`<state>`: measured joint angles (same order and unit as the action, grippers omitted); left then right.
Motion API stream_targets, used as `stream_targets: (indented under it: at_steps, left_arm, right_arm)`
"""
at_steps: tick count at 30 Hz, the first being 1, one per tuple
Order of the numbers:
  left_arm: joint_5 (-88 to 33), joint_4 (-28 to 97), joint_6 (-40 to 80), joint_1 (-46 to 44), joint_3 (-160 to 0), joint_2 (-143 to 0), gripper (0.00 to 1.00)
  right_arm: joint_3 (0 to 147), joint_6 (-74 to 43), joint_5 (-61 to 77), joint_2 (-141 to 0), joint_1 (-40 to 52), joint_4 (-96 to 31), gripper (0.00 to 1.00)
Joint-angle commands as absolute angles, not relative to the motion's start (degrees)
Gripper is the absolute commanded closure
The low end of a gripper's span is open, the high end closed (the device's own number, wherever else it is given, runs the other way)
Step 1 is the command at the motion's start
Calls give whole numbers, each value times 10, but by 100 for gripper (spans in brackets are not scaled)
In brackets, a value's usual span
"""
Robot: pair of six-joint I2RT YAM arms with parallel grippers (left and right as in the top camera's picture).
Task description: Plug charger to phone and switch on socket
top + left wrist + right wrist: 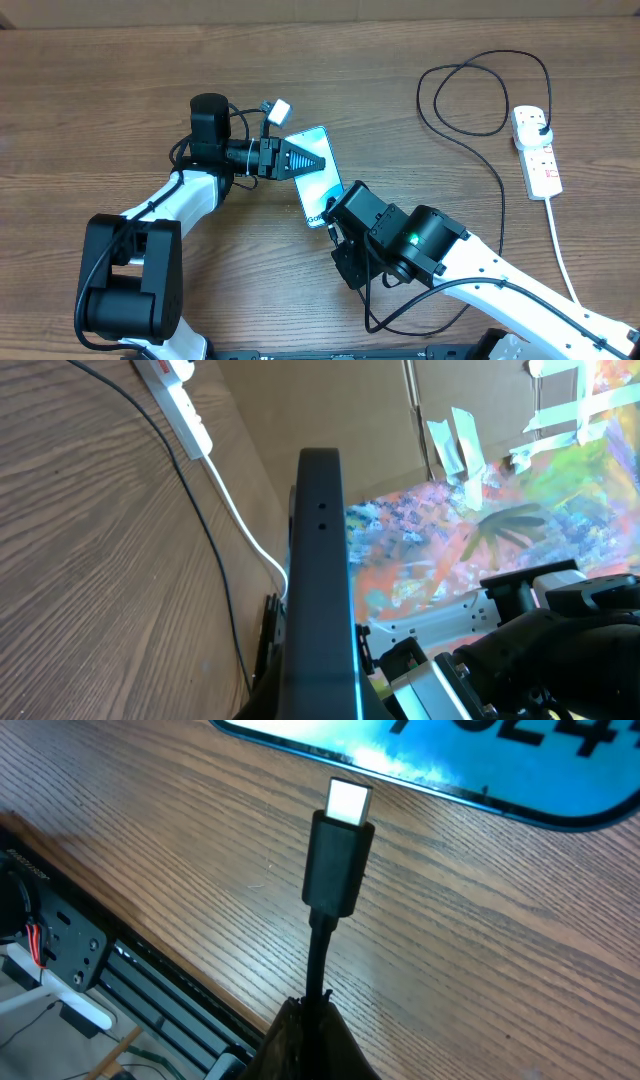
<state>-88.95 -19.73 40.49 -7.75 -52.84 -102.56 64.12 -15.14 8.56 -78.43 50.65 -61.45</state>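
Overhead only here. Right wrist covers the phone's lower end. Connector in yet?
Observer: No. The right wrist view shows the connector tip bare, short of the phone, with wood visible between them.
Operator: Aimed right?
Observer: It points at the phone's near edge. No port shows in that view.
Operator: Grip?
Observer: Right fingers pinch the charger cable just behind its black connector body.
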Motion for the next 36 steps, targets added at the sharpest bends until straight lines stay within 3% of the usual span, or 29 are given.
stream_targets:
  at_steps: [1, 36]
  left_arm:
    - [-906, -201, 414, -74, -526, -1028, 96]
    - [-906, -202, 417, -74, -526, -1028, 96]
  right_arm:
    - [640, -149, 87, -780, 504, -612, 96]
    - [640, -149, 84, -780, 504, -608, 96]
